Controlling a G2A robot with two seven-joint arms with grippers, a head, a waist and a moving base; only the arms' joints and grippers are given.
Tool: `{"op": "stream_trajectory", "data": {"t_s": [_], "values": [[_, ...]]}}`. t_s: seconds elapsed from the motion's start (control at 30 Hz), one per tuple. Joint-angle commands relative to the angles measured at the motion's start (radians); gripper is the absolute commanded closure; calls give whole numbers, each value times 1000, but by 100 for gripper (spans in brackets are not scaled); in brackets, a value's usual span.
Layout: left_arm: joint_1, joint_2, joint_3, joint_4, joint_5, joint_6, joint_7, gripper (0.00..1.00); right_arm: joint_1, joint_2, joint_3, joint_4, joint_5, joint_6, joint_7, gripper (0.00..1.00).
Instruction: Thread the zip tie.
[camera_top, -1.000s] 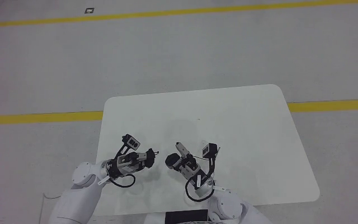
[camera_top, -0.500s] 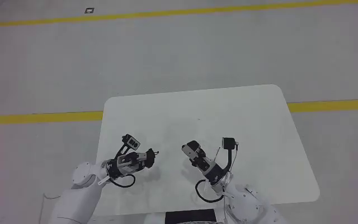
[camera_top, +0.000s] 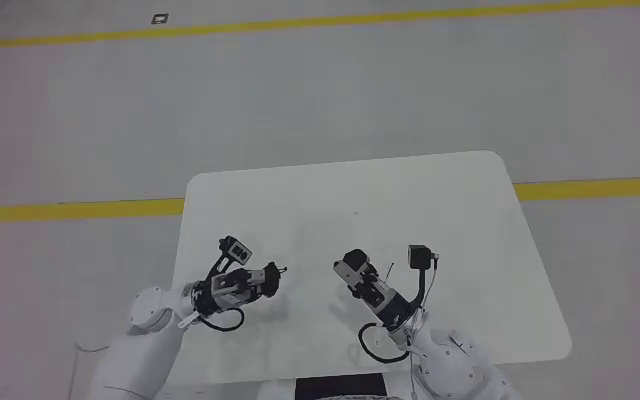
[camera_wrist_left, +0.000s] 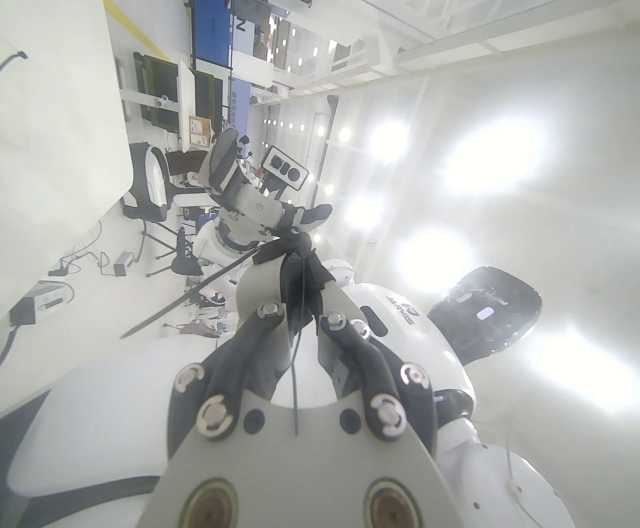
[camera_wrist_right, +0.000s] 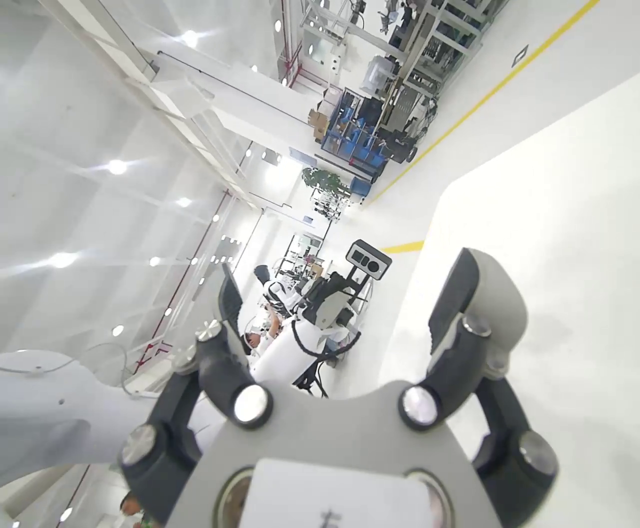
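My left gripper (camera_top: 272, 278) hovers over the near left part of the white table (camera_top: 450, 200), shut on a thin black zip tie (camera_wrist_left: 299, 246). In the left wrist view the strap runs down between the closed fingers (camera_wrist_left: 280, 280), and a long tail slants away from the fingertips. My right gripper (camera_top: 348, 268) hangs a short way to the right of the left one, apart from it. In the right wrist view (camera_wrist_right: 345, 295) its jaws stand wide open and hold nothing. The left arm (camera_wrist_right: 325, 305) faces it from farther off.
The tabletop carries one tiny dark speck (camera_top: 353, 212) near its middle. Grey floor with yellow lines (camera_top: 90, 210) surrounds the table. The near table edge lies just below both arms.
My right gripper has drawn away to the right from the left gripper, widening the gap between them. The left gripper has stayed almost in place with the zip tie.
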Motion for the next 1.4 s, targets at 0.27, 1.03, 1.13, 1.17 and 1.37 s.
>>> {"op": "stream_trajectory", "data": {"t_s": [0.27,1.03,1.13,1.17,1.37], "values": [[-2,21,-60,-169,123,16,12,100,0,0,0,0,0,0,0,0],[-8,26,-60,-199,200,-11,40,100,0,0,0,0,0,0,0,0],[-8,26,-60,-199,200,-11,40,100,0,0,0,0,0,0,0,0],[-8,26,-60,-199,200,-11,40,100,0,0,0,0,0,0,0,0],[-8,26,-60,-199,200,-11,40,100,0,0,0,0,0,0,0,0]]}}
